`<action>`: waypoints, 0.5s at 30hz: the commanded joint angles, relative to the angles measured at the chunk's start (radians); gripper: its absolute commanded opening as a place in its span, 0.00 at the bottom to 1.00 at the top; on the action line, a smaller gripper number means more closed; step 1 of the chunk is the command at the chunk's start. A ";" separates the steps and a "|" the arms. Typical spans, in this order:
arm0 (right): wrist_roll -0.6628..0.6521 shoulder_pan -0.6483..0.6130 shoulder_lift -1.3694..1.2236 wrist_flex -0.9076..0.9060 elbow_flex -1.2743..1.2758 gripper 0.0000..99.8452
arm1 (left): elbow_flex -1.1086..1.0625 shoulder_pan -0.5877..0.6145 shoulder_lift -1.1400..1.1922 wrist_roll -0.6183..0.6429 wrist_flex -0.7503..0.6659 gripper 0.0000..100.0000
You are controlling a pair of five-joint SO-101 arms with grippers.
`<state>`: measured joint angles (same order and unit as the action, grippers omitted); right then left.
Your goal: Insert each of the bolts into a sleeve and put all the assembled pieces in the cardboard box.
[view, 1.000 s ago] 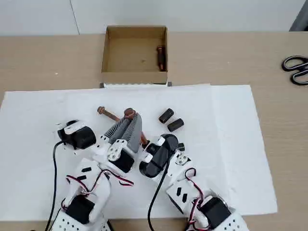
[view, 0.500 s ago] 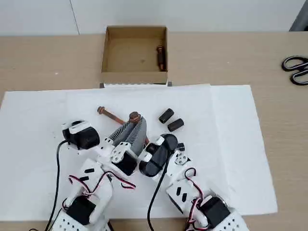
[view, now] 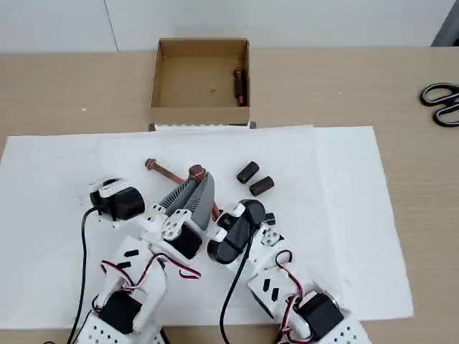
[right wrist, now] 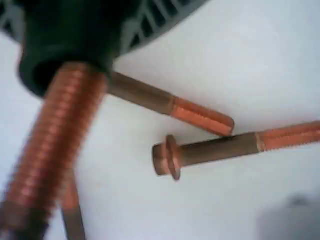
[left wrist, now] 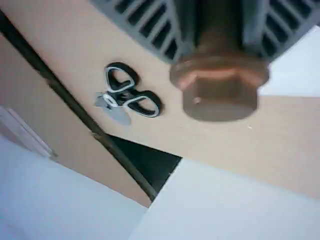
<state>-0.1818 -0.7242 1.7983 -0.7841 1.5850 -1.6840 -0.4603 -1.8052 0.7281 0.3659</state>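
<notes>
My left gripper (view: pixel 192 190) is shut on a copper bolt; its flanged head (view: pixel 195 172) sticks out past the grey fingertips (left wrist: pixel 150 20). In the left wrist view the same head (left wrist: pixel 219 87) shows between the fingers. My right gripper (right wrist: pixel 75 25) is shut on a dark sleeve (right wrist: pixel 60 50), and the bolt's threaded end (right wrist: pixel 50 140) meets the sleeve's mouth. Another bolt (view: pixel 161 170) and two loose sleeves (view: pixel 247 172) (view: pixel 261 185) lie on the white paper. The cardboard box (view: pixel 201 113) at the back holds one assembled piece (view: pixel 239 84).
Loose bolts (right wrist: pixel 210 150) (right wrist: pixel 170 105) lie on the paper just under the right gripper. Scissors (view: pixel 441 104) rest at the table's far right edge. The white paper (view: pixel 344 215) covers the table's near half; both arms' bodies crowd its front middle.
The left gripper with its bolt swung slightly right, then came back a little left. The right arm has held still.
</notes>
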 commanded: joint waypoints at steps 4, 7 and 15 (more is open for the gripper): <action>-0.003 -0.007 0.013 0.030 -0.100 0.00 | 0.004 -0.009 -0.009 0.014 0.008 0.01; -0.003 -0.007 0.013 0.022 -0.114 0.00 | 0.004 0.011 -0.009 0.012 0.005 0.01; -0.003 -0.007 0.013 0.022 -0.107 0.00 | 0.005 0.040 -0.011 0.014 0.002 0.01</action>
<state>-0.1818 -0.7258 1.7983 -0.7841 1.5681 -1.6824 -0.4219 -1.8067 0.7419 0.3659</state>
